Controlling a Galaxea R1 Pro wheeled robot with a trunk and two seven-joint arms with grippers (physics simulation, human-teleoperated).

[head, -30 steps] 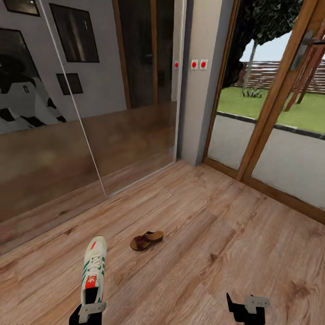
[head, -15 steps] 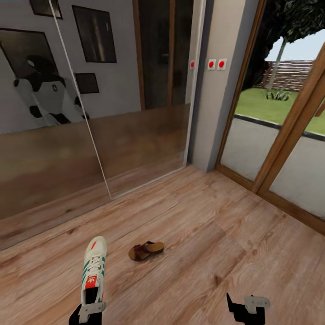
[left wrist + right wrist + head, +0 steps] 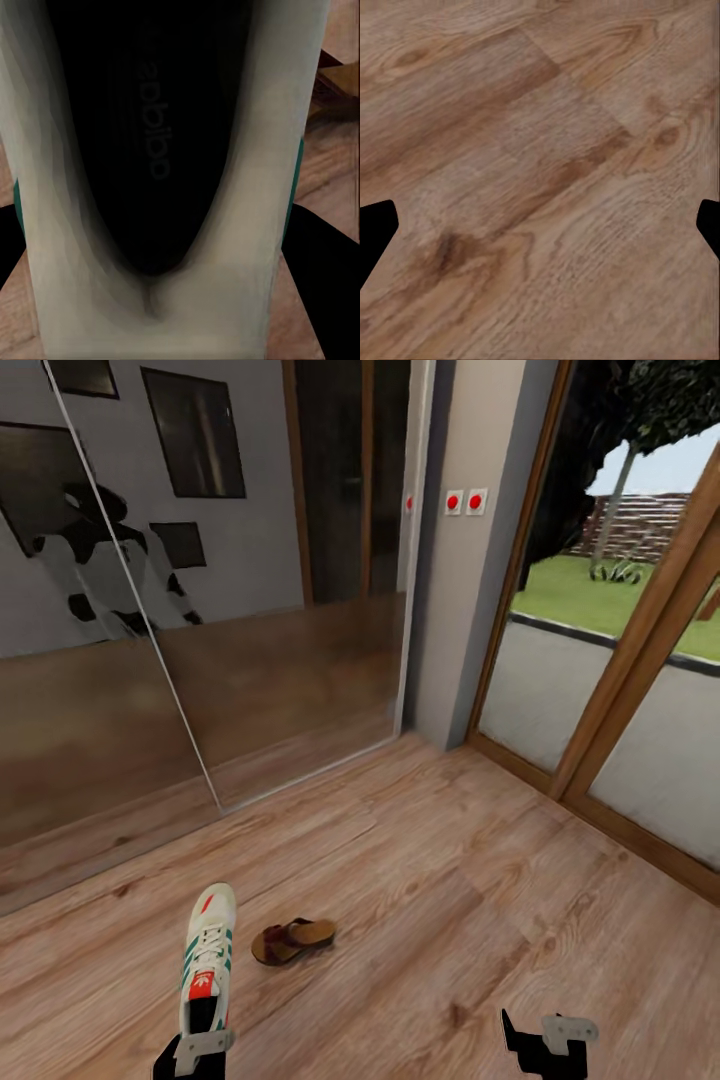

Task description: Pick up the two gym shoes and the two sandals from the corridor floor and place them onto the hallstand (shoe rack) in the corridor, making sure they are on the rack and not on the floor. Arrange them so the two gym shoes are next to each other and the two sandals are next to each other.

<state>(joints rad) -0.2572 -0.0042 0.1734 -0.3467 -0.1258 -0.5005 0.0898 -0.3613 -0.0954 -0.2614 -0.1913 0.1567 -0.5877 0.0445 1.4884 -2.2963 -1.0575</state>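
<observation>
Meanwhile, in a corridor lined with mirrored doors (image 3: 120, 690) and a glazed garden door (image 3: 620, 690), we carry one gym shoe (image 3: 207, 960) in our left gripper (image 3: 200, 1050), its fingers clenched on the heel collar; the left wrist view looks straight down into the dark insole (image 3: 150, 142). Our right gripper (image 3: 548, 1042) hangs released and holds nothing, its finger tips spread wide over bare corridor floor (image 3: 540, 180).

One sandal (image 3: 292, 941) lies on the planks just beside the held shoe, toward the mirrored doors, well apart from the glazed door.

The sneaker's long axis runs away from us, toe pointing ahead toward the mirrors, sole down and roughly level. The sandal lies crosswise to it, though which end is the toe is too small for us to tell.

As we judge it, the risk is in the grip: held by the heel alone, the shoe could droop or slip out if the base turns sharply. Its toe could also clip the sandal and push it along the floor.
</observation>
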